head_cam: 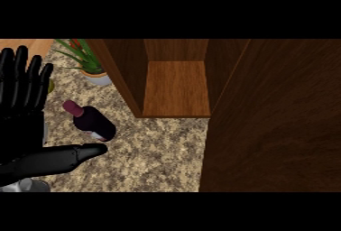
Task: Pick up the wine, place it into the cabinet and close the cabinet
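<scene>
Left hand (23, 85) open at the left edge, fingers straight, holding nothing; wine (92, 121) stands just right of it, near the open cabinet (174, 88).

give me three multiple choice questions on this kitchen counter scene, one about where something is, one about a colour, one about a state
1. Where does the wine bottle stand?
A. inside the cabinet
B. on the counter, left of the cabinet
C. in the plant pot

2. What colour is the bottle's cap?
A. dark red
B. bright blue
C. yellow

3. What is the state of the cabinet?
A. closed
B. open, with the bottle on its shelf
C. open, with its shelf bare

Answers:
1. B: the bottle stands on the speckled counter, outside and left of the cabinet, below the potted plant.
2. A: the cap at the bottle's top is dark red.
3. C: the cabinet door is swung open at the right and the wooden shelf holds nothing.

The left hand shows open at the view's left edge; the right hand is out of view.
</scene>
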